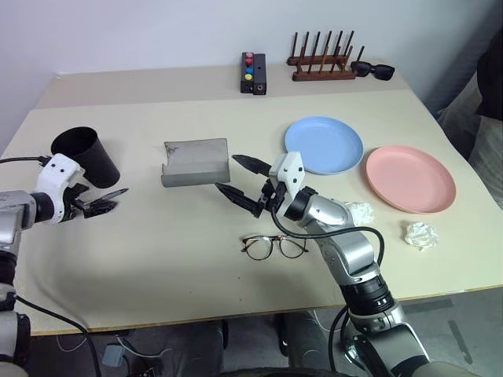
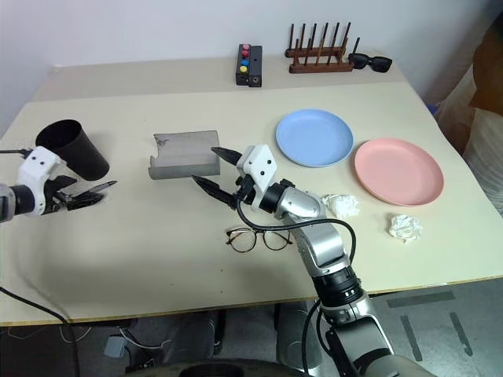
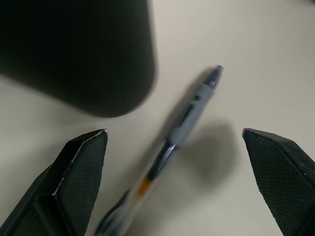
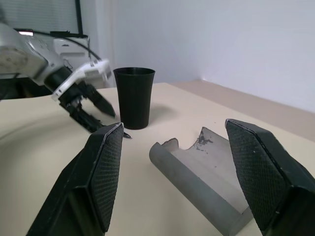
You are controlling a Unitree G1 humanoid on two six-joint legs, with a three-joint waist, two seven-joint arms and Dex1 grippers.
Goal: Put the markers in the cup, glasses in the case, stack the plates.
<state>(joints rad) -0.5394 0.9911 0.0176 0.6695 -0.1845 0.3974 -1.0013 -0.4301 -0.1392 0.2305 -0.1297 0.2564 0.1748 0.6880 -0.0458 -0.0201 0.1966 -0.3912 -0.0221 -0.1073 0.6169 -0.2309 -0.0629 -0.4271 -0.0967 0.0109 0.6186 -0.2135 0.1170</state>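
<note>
Left gripper (image 3: 174,182), fingers spread, straddles a pen (image 3: 184,125) beside the cup (image 1: 86,155); we advise centring on the barrel before closing.

Head pair: high, looking down over the table (image 1: 196,259). Left wrist: very close, aimed down beside the cup (image 3: 78,49), somewhat blurred. Right wrist: low, facing left across case (image 4: 206,172), sharing that cup.

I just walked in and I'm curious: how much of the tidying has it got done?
Nothing looks finished. The left gripper is open over a grey pen lying beside the black cup. The glasses lie on the table, the grey case open. The blue plate and pink plate sit side by side, unstacked.
</note>
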